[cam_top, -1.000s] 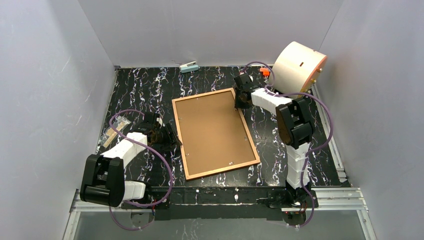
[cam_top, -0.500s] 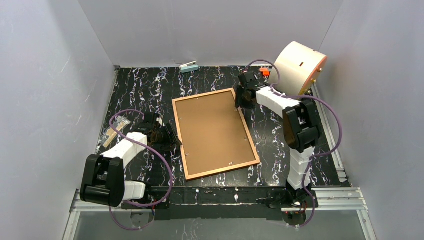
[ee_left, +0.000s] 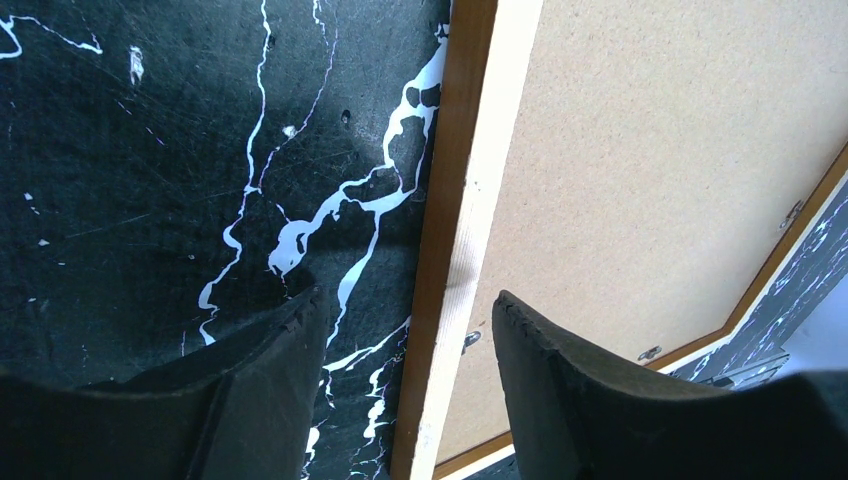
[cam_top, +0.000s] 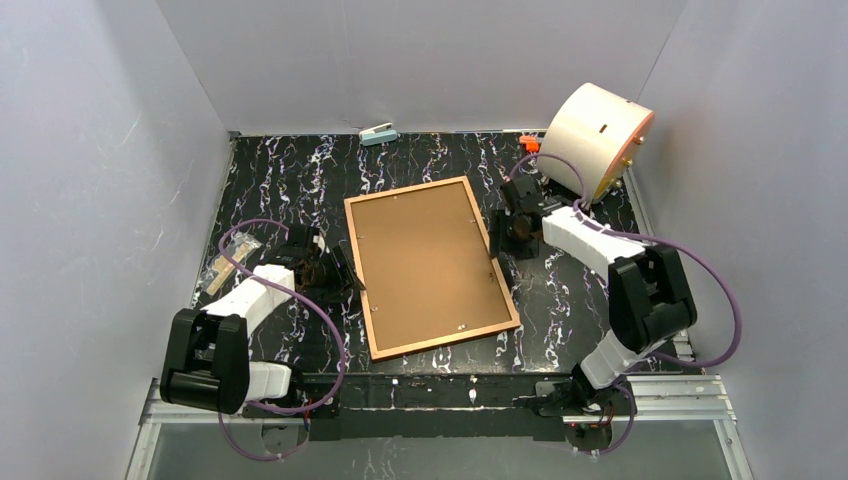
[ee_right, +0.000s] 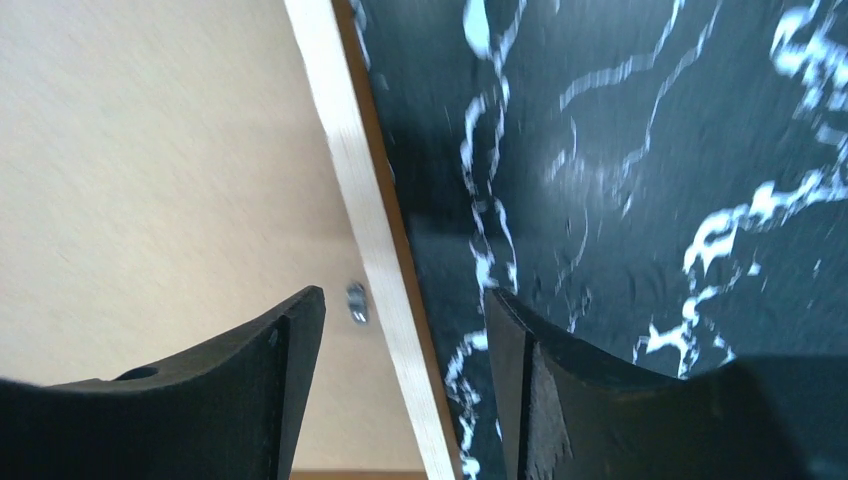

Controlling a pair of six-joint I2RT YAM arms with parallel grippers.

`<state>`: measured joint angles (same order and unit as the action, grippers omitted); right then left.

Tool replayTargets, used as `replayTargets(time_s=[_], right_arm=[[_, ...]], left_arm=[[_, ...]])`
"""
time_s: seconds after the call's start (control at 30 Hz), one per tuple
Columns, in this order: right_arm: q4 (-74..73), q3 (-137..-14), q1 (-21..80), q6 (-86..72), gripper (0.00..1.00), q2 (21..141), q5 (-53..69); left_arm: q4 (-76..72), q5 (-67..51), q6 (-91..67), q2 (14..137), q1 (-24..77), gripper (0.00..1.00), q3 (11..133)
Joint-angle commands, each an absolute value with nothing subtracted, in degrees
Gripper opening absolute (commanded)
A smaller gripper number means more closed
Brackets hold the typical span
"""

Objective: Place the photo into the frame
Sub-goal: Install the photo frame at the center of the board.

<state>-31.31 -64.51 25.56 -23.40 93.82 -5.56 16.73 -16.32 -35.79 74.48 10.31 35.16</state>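
The orange-brown wooden frame (cam_top: 357, 262) lies face down in the middle of the table, with the plain brown backing board (cam_top: 425, 265) set in it. The photo is hidden or out of view. My left gripper (cam_top: 345, 272) is open, low at the frame's left rail. In the left wrist view its jaws (ee_left: 410, 310) straddle that rail (ee_left: 455, 200), one over the table, one over the board (ee_left: 650, 170). My right gripper (cam_top: 500, 232) is open at the right rail. In the right wrist view it (ee_right: 405, 300) straddles that rail (ee_right: 350, 150), beside the board (ee_right: 150, 150).
A big white drum (cam_top: 597, 137) stands at the back right, with a small orange item (cam_top: 529, 144) beside it. A small pale blue object (cam_top: 379, 133) lies at the back edge. A clear bag of wooden pieces (cam_top: 228, 262) lies at the left. A metal tab (ee_right: 356, 302) sits on the board.
My right gripper has moved from the frame's far right corner nearer along the right rail, and its arm has swung out to the right. The left arm and the frame have not moved.
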Motion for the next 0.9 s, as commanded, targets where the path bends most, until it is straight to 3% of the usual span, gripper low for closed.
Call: replayTargets(time_s=[0.0, 0.57, 0.87], right_arm=[[-33.78, -59.16, 25.38, -23.14, 0.69, 88.91, -1.67], [-27.88, -57.34, 26.39, -25.69, 0.71, 93.94, 3.2], [-29.91, -58.33, 28.42, -28.3, 0.68, 95.8, -5.17]], left_arm=[[17.97, -16.34, -35.63, 73.56, 10.43, 0.59, 34.38], [18.0, -16.21, -35.69, 74.09, 10.48, 0.6, 34.15], [17.77, -16.25, -35.7, 74.35, 10.54, 0.6, 34.13]])
